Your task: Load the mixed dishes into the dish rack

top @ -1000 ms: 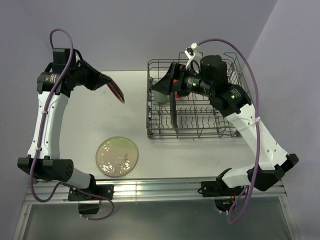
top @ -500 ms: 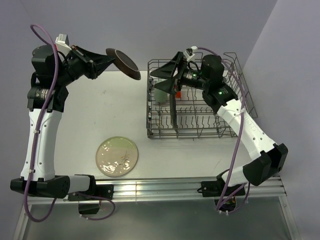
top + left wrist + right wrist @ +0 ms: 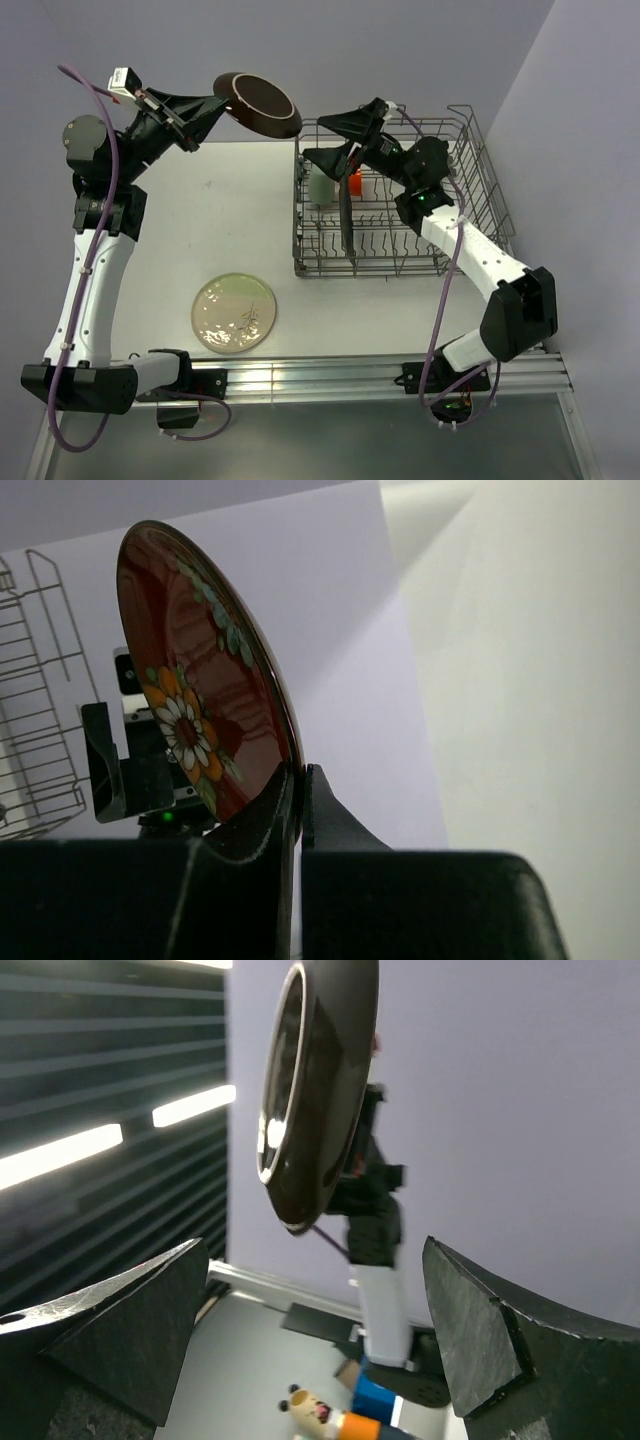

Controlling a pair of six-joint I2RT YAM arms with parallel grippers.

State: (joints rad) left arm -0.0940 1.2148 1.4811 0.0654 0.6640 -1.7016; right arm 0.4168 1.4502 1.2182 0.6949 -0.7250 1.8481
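My left gripper [image 3: 222, 101] is shut on the rim of the small red flowered plate [image 3: 258, 103] and holds it high in the air, just left of the dish rack [image 3: 470, 200]. In the left wrist view the plate [image 3: 200, 700] stands on edge, pinched between my fingers [image 3: 300, 776]. My right gripper [image 3: 330, 140] is open and empty above the rack's back left corner, facing the plate [image 3: 315, 1090]. The black square plate [image 3: 346, 225] stands upright in the rack, with the pale green cup [image 3: 320, 188] and orange bowl [image 3: 355, 183] behind it. The cream plate [image 3: 233, 312] lies on the table.
The rack's raised wire handles [image 3: 478, 125] stand at its right and back sides. A corner of the rack [image 3: 30, 680] shows at the left of the left wrist view. The white table [image 3: 200, 220] stretches between the cream plate and the back wall.
My left arm has lifted the red plate higher and carried it toward the back wall. My right gripper has risen out of the rack and turned towards the plate.
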